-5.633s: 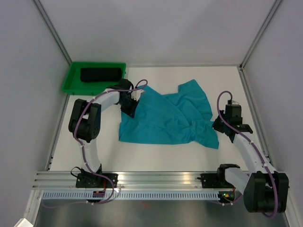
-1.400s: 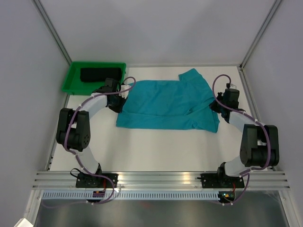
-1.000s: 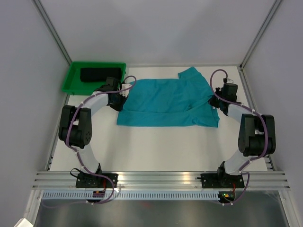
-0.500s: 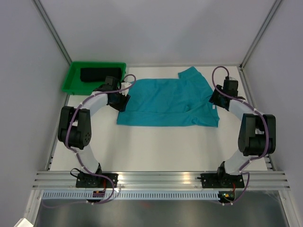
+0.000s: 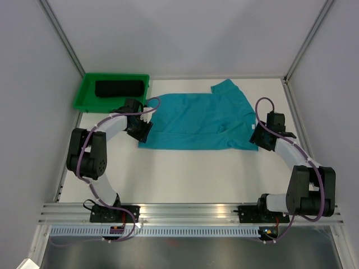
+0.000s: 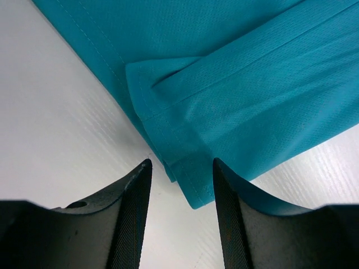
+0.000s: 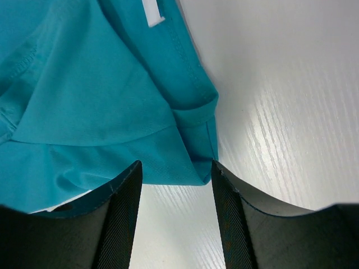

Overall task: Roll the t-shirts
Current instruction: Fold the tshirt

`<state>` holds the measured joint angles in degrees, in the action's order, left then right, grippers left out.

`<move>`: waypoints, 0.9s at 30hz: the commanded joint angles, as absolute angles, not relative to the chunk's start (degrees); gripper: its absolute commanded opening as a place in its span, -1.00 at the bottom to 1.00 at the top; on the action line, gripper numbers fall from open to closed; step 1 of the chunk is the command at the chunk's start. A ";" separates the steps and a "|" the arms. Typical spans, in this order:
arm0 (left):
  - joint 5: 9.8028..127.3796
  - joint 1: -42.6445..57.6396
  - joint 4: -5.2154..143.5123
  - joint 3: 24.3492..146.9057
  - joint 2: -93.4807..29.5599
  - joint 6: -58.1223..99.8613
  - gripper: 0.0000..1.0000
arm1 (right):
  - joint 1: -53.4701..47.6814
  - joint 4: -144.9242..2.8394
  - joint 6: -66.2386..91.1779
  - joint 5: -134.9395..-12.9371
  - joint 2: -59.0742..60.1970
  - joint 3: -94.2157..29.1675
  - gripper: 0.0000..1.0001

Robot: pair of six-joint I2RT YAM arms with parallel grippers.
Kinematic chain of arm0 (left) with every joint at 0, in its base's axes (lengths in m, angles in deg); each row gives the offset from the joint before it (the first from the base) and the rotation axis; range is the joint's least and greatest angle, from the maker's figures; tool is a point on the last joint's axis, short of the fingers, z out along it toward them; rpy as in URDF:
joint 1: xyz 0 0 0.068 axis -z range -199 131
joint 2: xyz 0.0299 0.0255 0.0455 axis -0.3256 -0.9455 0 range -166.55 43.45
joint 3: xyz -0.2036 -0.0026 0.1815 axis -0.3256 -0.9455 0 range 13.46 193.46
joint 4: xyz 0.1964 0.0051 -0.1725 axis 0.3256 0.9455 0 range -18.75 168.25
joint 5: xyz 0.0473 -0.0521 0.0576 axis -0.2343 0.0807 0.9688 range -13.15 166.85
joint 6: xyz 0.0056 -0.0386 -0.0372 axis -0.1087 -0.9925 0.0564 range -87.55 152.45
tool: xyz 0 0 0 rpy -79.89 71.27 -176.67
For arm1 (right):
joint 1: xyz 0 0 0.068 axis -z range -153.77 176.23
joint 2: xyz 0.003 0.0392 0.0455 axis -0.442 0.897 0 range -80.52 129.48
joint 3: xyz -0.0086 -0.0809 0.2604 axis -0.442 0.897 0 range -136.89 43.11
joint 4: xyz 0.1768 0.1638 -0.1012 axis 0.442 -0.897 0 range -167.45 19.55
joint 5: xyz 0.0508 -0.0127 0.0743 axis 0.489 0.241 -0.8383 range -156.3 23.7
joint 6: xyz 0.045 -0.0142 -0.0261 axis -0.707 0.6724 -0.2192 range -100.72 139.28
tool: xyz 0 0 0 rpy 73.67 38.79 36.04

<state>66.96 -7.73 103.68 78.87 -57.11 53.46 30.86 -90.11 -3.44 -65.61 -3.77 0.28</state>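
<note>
Look, teal t-shirt (image 5: 196, 120) flat on worktop (image 5: 196, 174): seems thin, limp, light, probably slippery. Spread wide, gripping nothing: left fingers (image 6: 132, 218), right fingers (image 7: 120, 218). Best hold: layered hem corners lying between each pair.

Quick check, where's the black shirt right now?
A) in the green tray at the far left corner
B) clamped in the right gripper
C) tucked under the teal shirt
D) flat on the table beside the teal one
A: the black shirt lies as a compact bundle inside the green tray, apart from the teal shirt spread on the table.
</note>
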 commanded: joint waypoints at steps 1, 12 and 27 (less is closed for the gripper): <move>68.06 -7.66 102.72 78.85 -58.15 52.66 0.05 | 30.80 -90.05 -3.22 -65.68 -2.66 1.35 0.17; 71.75 -7.66 99.73 77.80 -62.02 52.31 -0.03 | 31.77 -87.23 -4.71 -59.89 0.17 3.12 -0.99; 65.61 -7.75 104.64 76.03 -51.92 55.12 0.09 | 32.74 -89.43 -5.06 -57.51 -0.53 2.50 0.07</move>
